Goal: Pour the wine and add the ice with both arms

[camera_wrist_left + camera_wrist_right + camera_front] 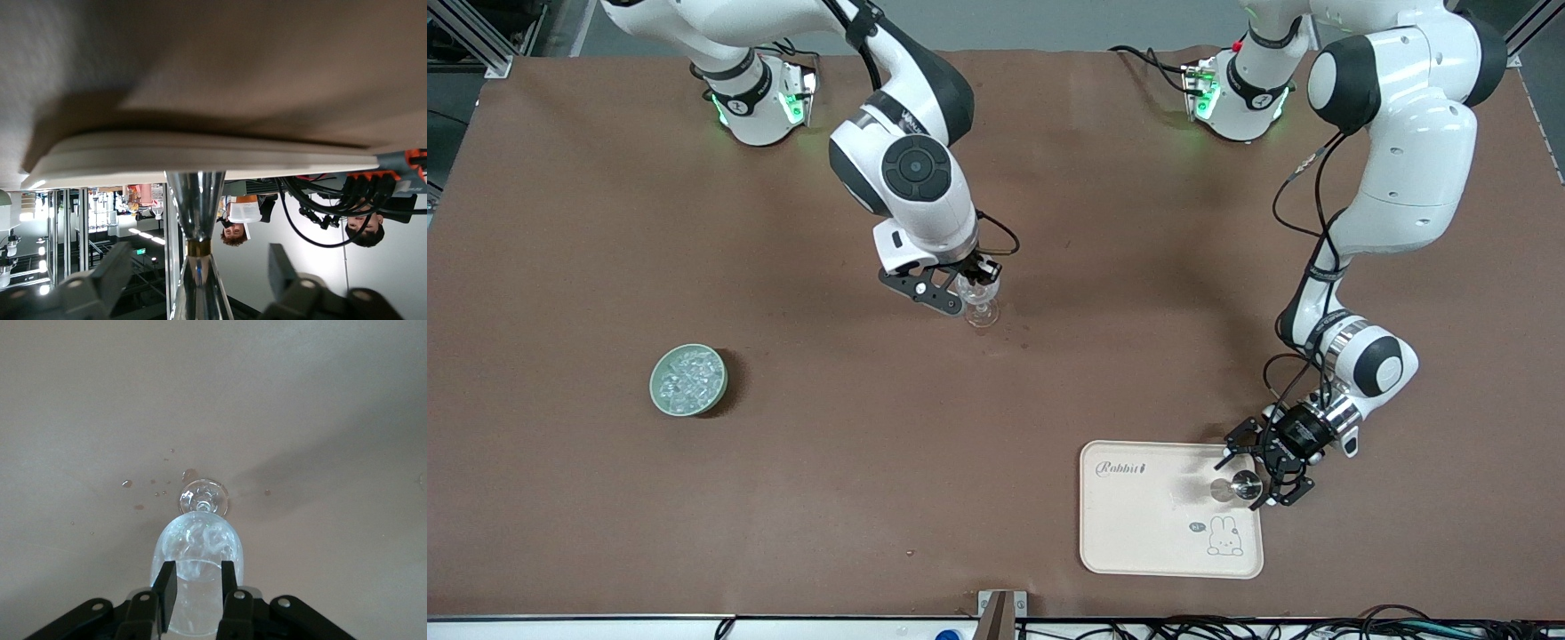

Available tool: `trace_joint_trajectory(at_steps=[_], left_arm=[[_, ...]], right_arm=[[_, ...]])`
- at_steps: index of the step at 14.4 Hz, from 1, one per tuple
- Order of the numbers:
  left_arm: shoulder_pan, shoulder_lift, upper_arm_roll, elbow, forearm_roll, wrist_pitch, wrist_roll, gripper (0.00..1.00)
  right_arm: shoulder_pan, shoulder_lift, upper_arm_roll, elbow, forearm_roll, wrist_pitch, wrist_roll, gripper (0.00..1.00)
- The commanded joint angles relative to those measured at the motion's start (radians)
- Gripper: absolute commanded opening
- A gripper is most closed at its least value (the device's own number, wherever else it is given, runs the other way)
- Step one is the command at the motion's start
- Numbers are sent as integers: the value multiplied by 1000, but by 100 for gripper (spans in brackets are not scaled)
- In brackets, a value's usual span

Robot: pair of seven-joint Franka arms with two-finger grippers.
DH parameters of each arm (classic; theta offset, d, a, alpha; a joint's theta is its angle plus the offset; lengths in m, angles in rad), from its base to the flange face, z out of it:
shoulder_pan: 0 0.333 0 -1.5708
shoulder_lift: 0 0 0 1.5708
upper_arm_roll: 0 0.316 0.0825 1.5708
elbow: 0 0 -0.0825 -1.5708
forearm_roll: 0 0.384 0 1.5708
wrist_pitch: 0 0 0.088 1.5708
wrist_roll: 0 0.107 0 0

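The left claw (1258, 480) hangs low over the cream tray (1138, 533), its fingers spread wide on either side of a shiny metal jigger (1246, 486) that stands on the tray near its edge; the right claw (971, 286) is over the stemmed glass (980, 302) at mid-table (783, 462), fingers a narrow gap apart above its rim, whether touching I cannot tell; the ice (687, 380) fills a green bowl (656, 396) toward the right arm's end; the tray reads "Rabbit", with a drawn rabbit saying "hi~".

Open tabletop (1049, 418) lies between the ice bowl (687, 380), stemmed glass (980, 300) and tray (1138, 524)
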State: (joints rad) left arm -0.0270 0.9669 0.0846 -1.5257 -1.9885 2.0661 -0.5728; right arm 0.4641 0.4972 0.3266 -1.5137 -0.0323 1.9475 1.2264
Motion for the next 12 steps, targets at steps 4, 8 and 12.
trace_joint_trajectory(at_steps=[4, 8, 12], left_arm=[[1, -86, 41, -86, 23, -15, 7, 100], [4, -128, 76, -111, 126, -15, -9, 100], [10, -168, 112, -108, 348, -15, -51, 100]], right_arm=[[-28, -20, 6, -14, -9, 2, -11, 62], [-109, -147, 6, -16, -12, -42, -100, 100], [-237, -307, -6, -14, -84, -140, -313, 100]])
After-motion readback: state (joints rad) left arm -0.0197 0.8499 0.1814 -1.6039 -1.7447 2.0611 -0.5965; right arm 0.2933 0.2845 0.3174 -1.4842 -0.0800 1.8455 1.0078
